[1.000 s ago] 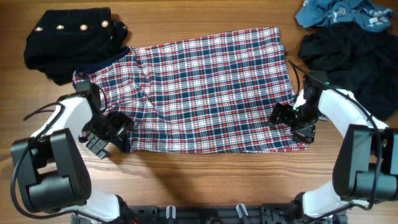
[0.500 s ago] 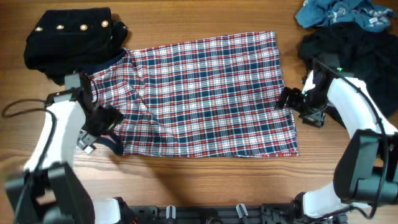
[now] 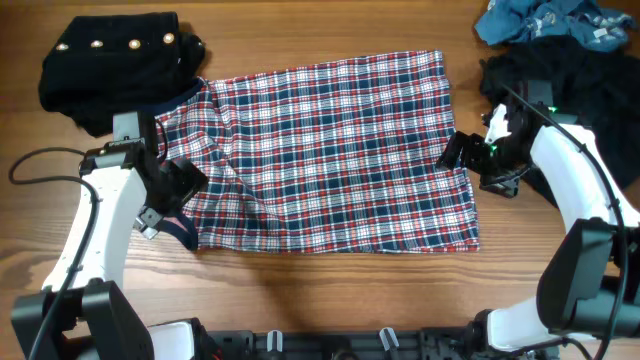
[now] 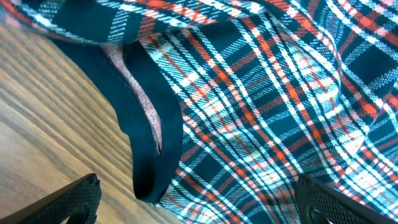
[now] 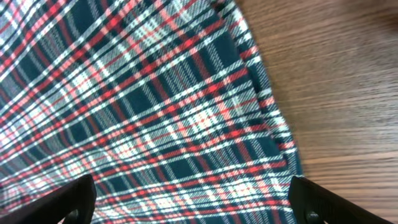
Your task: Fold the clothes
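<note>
At table (image 3: pixel 330 300) centre: plaid cloth (image 3: pixel 330 150) spread flat, wrinkled along left side. Left end effector (image 3: pixel 172 195) over cloth's lower-left corner, fingers (image 4: pixel 68 199) wide apart, nothing between them. Navy band (image 4: pixel 152 130) of cloth lies on wood at that corner. Right end effector (image 3: pixel 460 152) at cloth's right edge, fingers (image 5: pixel 62 200) spread wide, gripping nothing. Black studded garment (image 3: pixel 110 60) bunched at far-left corner, just beside cloth. Black garment (image 3: pixel 560 85) heaped at far right, teal-blue garment (image 3: pixel 545 20) just beyond it.
</note>
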Action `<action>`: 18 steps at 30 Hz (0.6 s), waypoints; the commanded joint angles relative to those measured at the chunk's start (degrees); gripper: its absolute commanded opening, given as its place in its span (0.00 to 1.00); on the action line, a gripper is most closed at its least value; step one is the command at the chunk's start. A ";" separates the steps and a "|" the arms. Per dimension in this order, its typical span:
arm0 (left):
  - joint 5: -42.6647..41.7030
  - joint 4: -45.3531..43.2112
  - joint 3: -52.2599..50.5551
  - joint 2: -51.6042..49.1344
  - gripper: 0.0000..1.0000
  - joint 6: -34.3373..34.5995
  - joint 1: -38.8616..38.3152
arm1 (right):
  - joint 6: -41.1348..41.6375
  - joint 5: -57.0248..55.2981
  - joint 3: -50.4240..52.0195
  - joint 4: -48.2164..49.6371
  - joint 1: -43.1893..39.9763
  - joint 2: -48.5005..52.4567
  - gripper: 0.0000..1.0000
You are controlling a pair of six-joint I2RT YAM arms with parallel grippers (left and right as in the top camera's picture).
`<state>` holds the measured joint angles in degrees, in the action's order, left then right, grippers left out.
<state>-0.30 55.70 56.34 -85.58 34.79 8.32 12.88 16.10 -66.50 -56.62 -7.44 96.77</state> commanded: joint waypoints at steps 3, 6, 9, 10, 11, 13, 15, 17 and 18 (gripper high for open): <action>0.09 0.04 0.59 1.25 1.00 5.62 2.43 | -2.89 1.99 -0.96 -2.56 -0.15 -2.95 1.00; 4.72 0.00 0.59 1.27 1.00 5.53 5.66 | -2.86 2.03 -0.96 -4.68 -0.15 -3.04 1.00; 7.26 -0.17 0.59 1.27 1.00 3.06 8.85 | -2.80 2.91 -0.96 -5.90 -0.15 -3.04 1.00; 7.34 -0.11 0.57 1.27 1.00 2.95 9.64 | -2.80 2.91 -0.94 -6.05 -0.15 -3.04 1.00; 7.45 -0.07 0.57 1.27 1.00 2.95 10.34 | -2.43 2.89 -0.94 -6.14 -0.15 -3.04 1.00; 7.48 -0.13 0.57 1.27 1.00 2.95 11.69 | -2.23 2.89 -0.94 -6.21 -0.15 -3.02 1.00; 8.90 -0.87 0.52 1.20 1.00 2.95 13.81 | -1.92 2.91 -0.87 -6.25 -0.15 -3.02 1.00; 10.27 -1.95 0.37 1.03 1.00 2.95 15.06 | -1.97 2.86 -0.85 -6.56 -0.13 -3.02 1.00; 10.45 -2.51 0.20 0.98 1.00 2.95 15.47 | -1.97 2.86 -0.70 -6.62 -0.13 -3.02 1.00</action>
<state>6.66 54.59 56.34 -85.54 38.26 21.52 11.00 18.00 -66.54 -62.85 -7.44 94.96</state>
